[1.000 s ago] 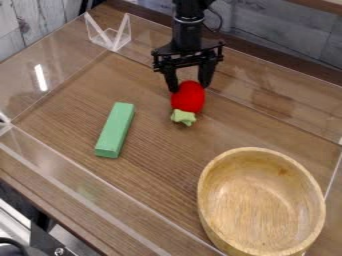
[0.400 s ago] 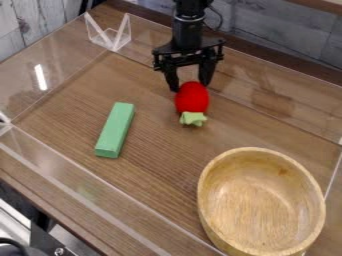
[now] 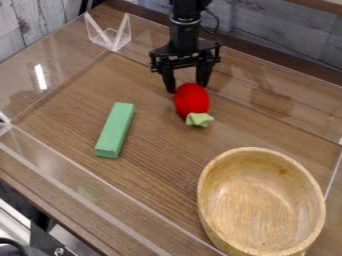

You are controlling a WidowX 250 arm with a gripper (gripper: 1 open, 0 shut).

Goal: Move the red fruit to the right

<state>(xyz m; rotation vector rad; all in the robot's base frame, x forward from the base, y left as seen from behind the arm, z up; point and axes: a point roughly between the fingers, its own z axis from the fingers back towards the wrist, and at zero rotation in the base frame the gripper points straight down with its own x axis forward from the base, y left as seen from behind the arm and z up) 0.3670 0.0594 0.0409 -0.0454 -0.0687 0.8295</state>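
The red fruit [image 3: 193,99] is a small red toy with a light green leafy cap at its lower right end. It lies on the wooden table, a little right of centre toward the back. My gripper [image 3: 186,82] hangs just behind and above the fruit. Its black fingers [image 3: 163,72] are spread apart and hold nothing. The fingertips stand on either side of the fruit's far end, close to it.
A green rectangular block [image 3: 115,129] lies to the left of the fruit. A wooden bowl [image 3: 261,203] sits at the front right. Clear plastic walls [image 3: 54,70] ring the table, with a clear stand [image 3: 107,32] at the back left.
The red fruit has shifted slightly to the right and its green cap has swung further right. My gripper has stayed in about the same place, still open.
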